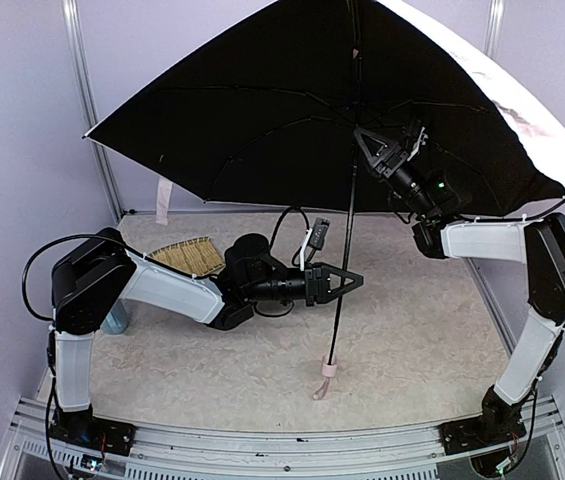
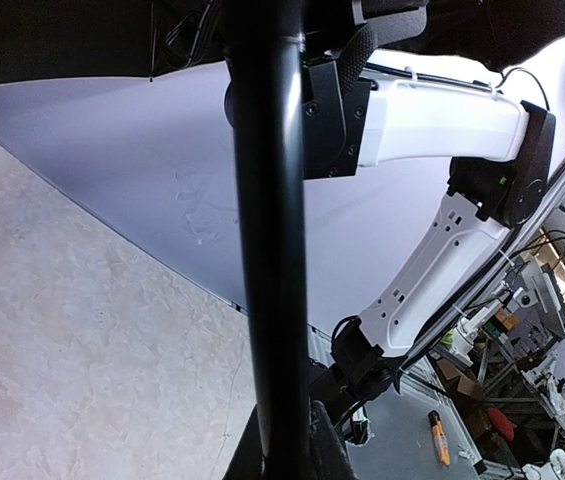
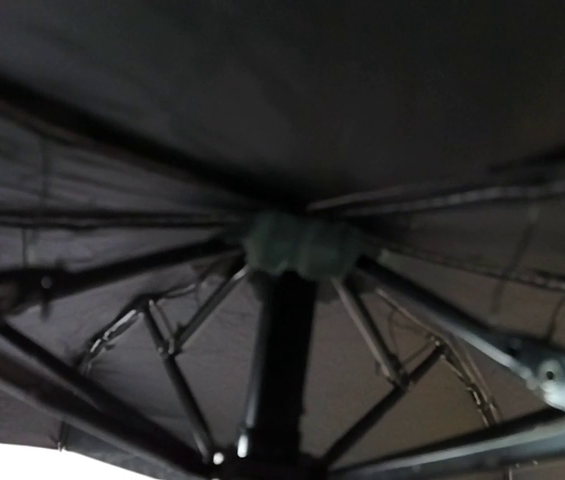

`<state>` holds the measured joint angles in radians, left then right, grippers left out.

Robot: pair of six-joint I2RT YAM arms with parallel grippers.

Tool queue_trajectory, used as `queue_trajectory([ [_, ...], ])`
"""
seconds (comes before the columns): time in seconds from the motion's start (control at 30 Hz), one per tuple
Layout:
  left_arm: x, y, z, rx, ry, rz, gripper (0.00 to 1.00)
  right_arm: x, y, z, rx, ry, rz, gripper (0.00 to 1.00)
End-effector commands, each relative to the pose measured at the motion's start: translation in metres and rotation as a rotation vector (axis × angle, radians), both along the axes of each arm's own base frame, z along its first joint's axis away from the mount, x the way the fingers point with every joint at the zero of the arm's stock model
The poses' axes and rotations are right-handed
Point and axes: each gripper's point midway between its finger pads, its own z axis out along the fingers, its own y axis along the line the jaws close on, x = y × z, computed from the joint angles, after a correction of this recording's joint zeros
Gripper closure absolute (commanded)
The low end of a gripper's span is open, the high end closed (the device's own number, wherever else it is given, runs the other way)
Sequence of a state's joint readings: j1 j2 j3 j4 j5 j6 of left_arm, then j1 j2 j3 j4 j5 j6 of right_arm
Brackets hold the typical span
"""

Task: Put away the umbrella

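The umbrella (image 1: 292, 110) stands open, its black lining toward the camera and pale pink outer fabric (image 1: 537, 115) showing at the right. Its thin black shaft (image 1: 340, 310) runs down to the small pink handle (image 1: 328, 371), which hangs above the table. My left gripper (image 1: 347, 282) is shut on the lower shaft; in the left wrist view the shaft (image 2: 270, 250) passes between the fingers (image 2: 357, 455). My right gripper (image 1: 360, 135) is under the canopy, closed on the upper shaft. The right wrist view shows the shaft (image 3: 282, 350) leading up to the rib hub (image 3: 297, 245).
A woven bamboo tray (image 1: 190, 256) lies at the back left of the table, behind my left arm. Metal frame posts (image 1: 92, 110) and walls close in the back and sides. The canopy spans most of the space above the table.
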<state>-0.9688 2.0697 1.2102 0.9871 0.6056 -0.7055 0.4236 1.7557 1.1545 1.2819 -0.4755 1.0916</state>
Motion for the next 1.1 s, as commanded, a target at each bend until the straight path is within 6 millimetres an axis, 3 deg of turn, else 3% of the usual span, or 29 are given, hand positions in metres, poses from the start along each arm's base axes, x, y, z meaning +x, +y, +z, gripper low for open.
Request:
queue_trajectory([
  [0.0, -0.014, 0.007, 0.05, -0.117, -0.148, -0.022, 1.0, 0.004, 0.006, -0.001, -0.012, 0.014, 0.01, 0.61],
  [0.1, -0.014, 0.007, 0.05, -0.117, -0.151, -0.021, 1.0, 0.007, 0.007, -0.005, -0.023, 0.028, 0.004, 0.68],
  [0.23, -0.014, 0.007, 0.049, -0.115, -0.151, -0.022, 1.0, 0.008, 0.006, -0.007, -0.022, 0.029, -0.005, 0.99],
  [0.5, -0.012, 0.007, 0.048, -0.109, -0.153, -0.016, 1.0, 0.006, 0.004, -0.005, -0.024, 0.017, -0.017, 1.0],
  [0.53, -0.012, 0.007, 0.048, -0.108, -0.152, -0.015, 1.0, 0.005, 0.004, -0.005, -0.026, 0.014, -0.019, 0.99],
  [0.63, -0.012, 0.007, 0.048, -0.103, -0.155, -0.009, 1.0, 0.0, 0.002, -0.003, -0.023, -0.011, -0.023, 0.63],
  [0.67, -0.011, 0.007, 0.047, -0.099, -0.156, -0.005, 1.0, -0.001, 0.001, -0.003, -0.026, -0.019, -0.029, 0.55],
  [0.73, -0.01, 0.008, 0.047, -0.096, -0.16, 0.006, 1.0, 0.0, 0.0, -0.005, -0.044, -0.019, -0.055, 0.5],
  [0.9, -0.007, 0.009, 0.047, -0.086, -0.163, 0.033, 1.0, -0.002, -0.01, -0.012, -0.086, -0.017, -0.151, 0.47],
  [1.07, 0.004, 0.008, 0.043, -0.049, -0.158, 0.098, 1.0, -0.012, -0.012, -0.009, -0.184, -0.073, -0.283, 0.41],
])
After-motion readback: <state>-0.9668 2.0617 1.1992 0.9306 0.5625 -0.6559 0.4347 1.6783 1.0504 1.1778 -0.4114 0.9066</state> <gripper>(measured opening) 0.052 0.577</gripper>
